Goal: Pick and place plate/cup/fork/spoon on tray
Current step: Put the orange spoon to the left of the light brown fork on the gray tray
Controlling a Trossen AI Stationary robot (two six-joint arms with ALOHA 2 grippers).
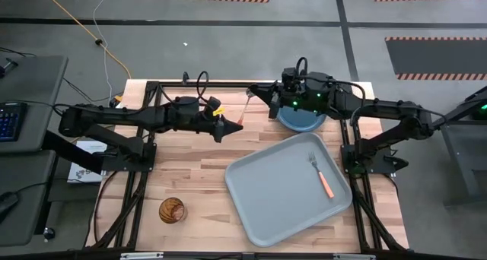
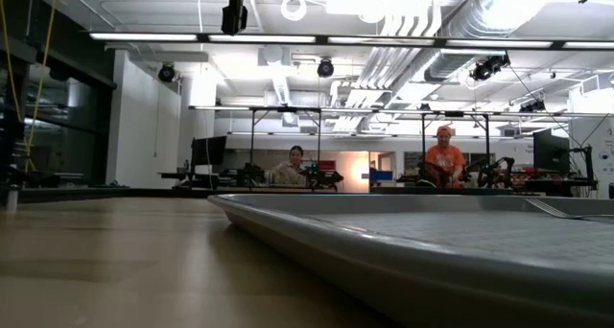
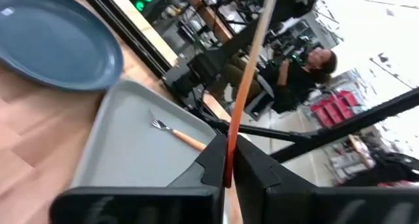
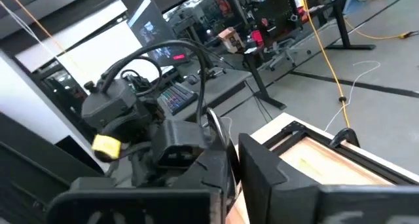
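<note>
Overhead, a large pale grey-blue rectangular tray (image 1: 281,195) with rounded corners is seen lying askew on the light wooden table (image 1: 190,176). It is flanked at its far edge by a round dark teal-blue dinner plate (image 1: 298,123), which rests on the wood partly under the right arm. A small amber-brown translucent cup (image 1: 172,210) is left well apart, near the table's front left corner. Only a slim fork (image 1: 323,176) with silver tines and an orange plastic handle is found on the tray, toward its right side.

A small spoon (image 1: 243,112) with a silver bowl and a pinkish-red handle is held in the air between the two arms, over the far middle of the table. Its handle is clamped by the left gripper (image 1: 232,128), as the left wrist view makes plain. The bowl end is met by the right gripper (image 1: 259,95); that one has closed on it.

A handover appears to be the step in hand. It would be done well if the left grip were kept firm until a clear hold on the bowl end is confirmed, then released without any sideways pull. The spoon would best be kept level on the way to the tray. It would be laid on bare tray beside the fork, not across it.
</note>
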